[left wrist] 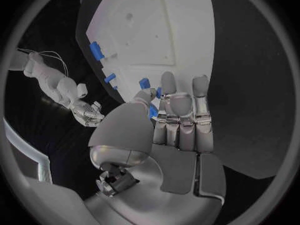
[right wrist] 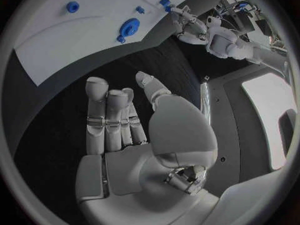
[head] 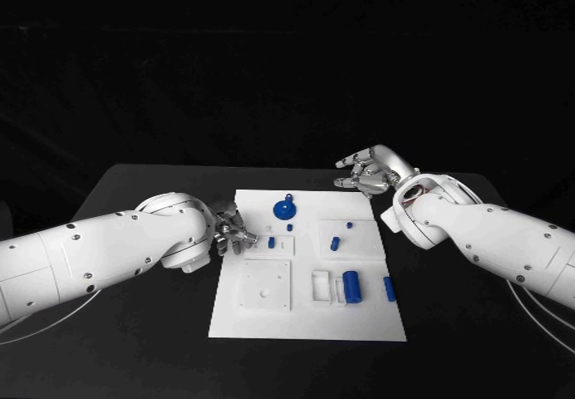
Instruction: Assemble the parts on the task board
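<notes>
Small blue peg [head: 272,242] stands on the task board [head: 252,320], in the left-hand column of the board, just above the raised white square plate [head: 265,285]. A smaller blue stub [head: 290,227] sits just past it toward the far edge, and the round blue wheel [head: 285,209] lies beyond that, near the board's far middle.

Key relation: the peg lies directly off the fingertips of the left hand [head: 229,231], inward across the board's left edge. The hand hovers at that edge, fingers pointing toward the board's centre, close to the peg; I cannot tell from the head view whether any fingertip touches it. In the left wrist view the left hand's fingers [left wrist: 180,110] are bent unevenly, the middle ones curled in more, thumb alongside, nothing visibly held; blue bits show just past the tips.

Peg's long axis: looks upright or near it, but too small to be sure.

Right hand [head: 373,171] is off the board's far right corner, over the black table [head: 144,187], well apart from the peg. Its fingers are loosely curled but separated, palm bare in the right wrist view — holding nothing.

On the right half of the board: a blue cylinder [head: 351,286] lying with its long axis running near-to-far, beside a white holder [head: 321,285]; a slim blue pin [head: 390,288] parallel to it near the right edge; another short blue piece [head: 336,243] farther up.

Judgement: the left hand is the nearer by a good margin, so a short inward reach looks like its job.
</notes>
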You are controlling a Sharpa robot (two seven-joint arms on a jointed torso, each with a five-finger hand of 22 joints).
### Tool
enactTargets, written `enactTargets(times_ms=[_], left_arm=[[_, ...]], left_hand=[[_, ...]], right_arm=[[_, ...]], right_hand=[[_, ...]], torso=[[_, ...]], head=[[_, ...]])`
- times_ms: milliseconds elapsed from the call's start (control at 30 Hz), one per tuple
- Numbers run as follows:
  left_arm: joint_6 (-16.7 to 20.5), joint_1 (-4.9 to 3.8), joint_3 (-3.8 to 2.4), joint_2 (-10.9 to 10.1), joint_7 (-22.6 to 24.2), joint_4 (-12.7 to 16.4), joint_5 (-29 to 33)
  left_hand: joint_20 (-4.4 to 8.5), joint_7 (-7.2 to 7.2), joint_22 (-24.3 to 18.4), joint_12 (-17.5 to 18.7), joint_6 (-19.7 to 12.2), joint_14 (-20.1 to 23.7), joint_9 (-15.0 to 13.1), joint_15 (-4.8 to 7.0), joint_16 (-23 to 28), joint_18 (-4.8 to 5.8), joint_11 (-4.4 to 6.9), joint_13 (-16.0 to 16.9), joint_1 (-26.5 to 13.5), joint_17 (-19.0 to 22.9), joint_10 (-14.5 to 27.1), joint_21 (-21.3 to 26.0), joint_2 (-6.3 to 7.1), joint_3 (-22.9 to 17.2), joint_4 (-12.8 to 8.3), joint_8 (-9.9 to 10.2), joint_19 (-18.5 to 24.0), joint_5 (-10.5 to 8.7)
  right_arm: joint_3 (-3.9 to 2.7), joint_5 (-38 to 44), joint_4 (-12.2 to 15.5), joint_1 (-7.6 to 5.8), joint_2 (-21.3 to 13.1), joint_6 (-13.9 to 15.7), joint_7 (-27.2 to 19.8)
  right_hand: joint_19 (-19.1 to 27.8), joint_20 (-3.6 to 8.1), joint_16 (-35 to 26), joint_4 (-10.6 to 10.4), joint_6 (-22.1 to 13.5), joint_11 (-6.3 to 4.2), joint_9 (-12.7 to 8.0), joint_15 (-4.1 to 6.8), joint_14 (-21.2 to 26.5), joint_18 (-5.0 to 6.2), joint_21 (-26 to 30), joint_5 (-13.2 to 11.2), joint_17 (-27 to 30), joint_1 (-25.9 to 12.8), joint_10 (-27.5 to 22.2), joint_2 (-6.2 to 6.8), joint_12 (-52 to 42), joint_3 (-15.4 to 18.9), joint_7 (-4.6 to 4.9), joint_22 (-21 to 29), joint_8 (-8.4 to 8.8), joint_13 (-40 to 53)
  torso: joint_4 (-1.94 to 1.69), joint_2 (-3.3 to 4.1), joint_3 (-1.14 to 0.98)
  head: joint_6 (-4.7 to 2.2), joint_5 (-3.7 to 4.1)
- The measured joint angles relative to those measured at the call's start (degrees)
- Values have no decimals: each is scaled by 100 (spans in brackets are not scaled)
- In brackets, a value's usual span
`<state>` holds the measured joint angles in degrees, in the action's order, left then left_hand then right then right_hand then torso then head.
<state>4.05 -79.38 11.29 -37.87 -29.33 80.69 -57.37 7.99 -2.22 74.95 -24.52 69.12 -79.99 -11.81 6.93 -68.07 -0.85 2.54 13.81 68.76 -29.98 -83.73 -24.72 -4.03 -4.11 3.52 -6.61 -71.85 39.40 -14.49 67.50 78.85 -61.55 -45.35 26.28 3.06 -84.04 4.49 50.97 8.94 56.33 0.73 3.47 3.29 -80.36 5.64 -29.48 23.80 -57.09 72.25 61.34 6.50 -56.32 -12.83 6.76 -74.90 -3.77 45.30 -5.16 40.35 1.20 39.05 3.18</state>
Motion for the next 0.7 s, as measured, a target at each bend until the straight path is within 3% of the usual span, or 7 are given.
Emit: enactTargets(times_ms=[300, 700], left_arm=[[5, 1, -156, -135, 126, 92, 131], [-88, -10, -243, -241, 428, 47, 661]], left_hand=[[0, 18, -1, 0, 18, 7, -9, -8, 0, 0, -1, -5, -31, 1, 0, 0, 31, -47, -79, 0, 0, -55], [12, -3, -2, 0, 39, 7, -7, -11, 0, 0, -1, -1, -45, 1, 1, 0, -67, -14, -169, 81, 12, -221]], right_arm=[[0, 0, -8, 6, 4, -3, 0], [0, -1, -17, 14, 2, -3, -1]], right_hand=[[0, 0, 0, 0, 0, 0, 0, 0, 0, 0, 0, 0, 0, 0, 0, 0, 0, 0, 0, 0, 0, 0], [0, 0, 0, 0, 0, 0, 0, 0, 0, 0, -23, 0, 0, 0, 0, 0, 0, 0, 0, 0, 0, 0]], torso=[[-1, 1, 3], [-1, 6, 7]], head=[[-16, -12], [-7, -8]])
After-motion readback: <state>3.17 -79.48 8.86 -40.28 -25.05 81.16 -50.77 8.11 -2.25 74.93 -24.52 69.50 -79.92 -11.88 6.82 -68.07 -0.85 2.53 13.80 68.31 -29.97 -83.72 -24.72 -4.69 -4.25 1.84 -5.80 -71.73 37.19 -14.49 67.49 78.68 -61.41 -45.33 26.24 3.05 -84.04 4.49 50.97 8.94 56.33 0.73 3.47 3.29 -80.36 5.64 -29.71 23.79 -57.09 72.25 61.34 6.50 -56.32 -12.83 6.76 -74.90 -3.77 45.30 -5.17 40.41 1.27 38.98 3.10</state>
